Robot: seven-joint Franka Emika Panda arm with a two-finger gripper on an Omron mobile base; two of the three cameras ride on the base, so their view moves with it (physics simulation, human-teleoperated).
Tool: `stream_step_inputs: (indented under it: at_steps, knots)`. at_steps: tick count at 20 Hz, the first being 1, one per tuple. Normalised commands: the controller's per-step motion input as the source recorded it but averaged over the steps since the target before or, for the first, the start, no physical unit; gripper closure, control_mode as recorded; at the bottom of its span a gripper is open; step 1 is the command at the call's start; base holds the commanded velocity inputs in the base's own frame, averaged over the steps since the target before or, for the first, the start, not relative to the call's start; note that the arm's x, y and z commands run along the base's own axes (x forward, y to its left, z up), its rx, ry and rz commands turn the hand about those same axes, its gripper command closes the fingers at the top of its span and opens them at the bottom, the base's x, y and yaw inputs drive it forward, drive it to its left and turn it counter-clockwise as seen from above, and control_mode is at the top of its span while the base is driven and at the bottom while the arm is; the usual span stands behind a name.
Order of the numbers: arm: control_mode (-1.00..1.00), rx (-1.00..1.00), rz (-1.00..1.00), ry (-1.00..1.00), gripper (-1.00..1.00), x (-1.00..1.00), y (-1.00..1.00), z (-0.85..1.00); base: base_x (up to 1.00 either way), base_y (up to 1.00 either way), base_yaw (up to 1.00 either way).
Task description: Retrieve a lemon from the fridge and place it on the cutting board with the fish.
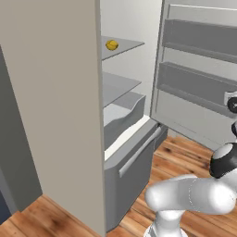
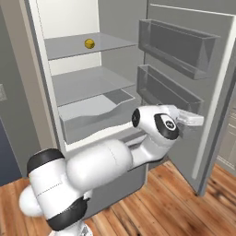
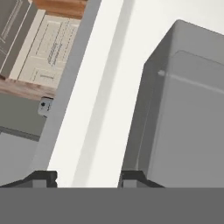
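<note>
The fridge stands with its right door swung wide. A small yellow lemon rests alone on the upper grey shelf, also seen as the lemon in the left base view. My gripper is open, its two dark fingertips spread apart, and it faces the inner side of the door next to a grey door bin. The hand sits low by the door bins, far below and right of the lemon. The cutting board and the fish are out of view.
Two grey bins line the open door. Below the shelves are a crisper tray and the closed lower drawer with a long handle. Wooden floor lies under the door. My arm's elbow crosses the fridge front.
</note>
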Motion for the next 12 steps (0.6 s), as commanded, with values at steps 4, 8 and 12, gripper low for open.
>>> stream_step_inputs:
  at_steps: [4, 8, 12]
  knots:
    - [-1.0, 0.0, 0.07, 0.0, -1.0, -0.4, 0.1, 0.0, 0.0, 0.0, 0.0]
    - [-1.0, 0.0, 0.0, 0.0, -1.0, -0.67, 0.74, 0.23, 0.0, 0.0, 0.0]
    - [-1.0, 0.0, -0.01, 0.04, -1.0, -0.39, 1.0, 0.42, 0.0, 0.0, 0.0]
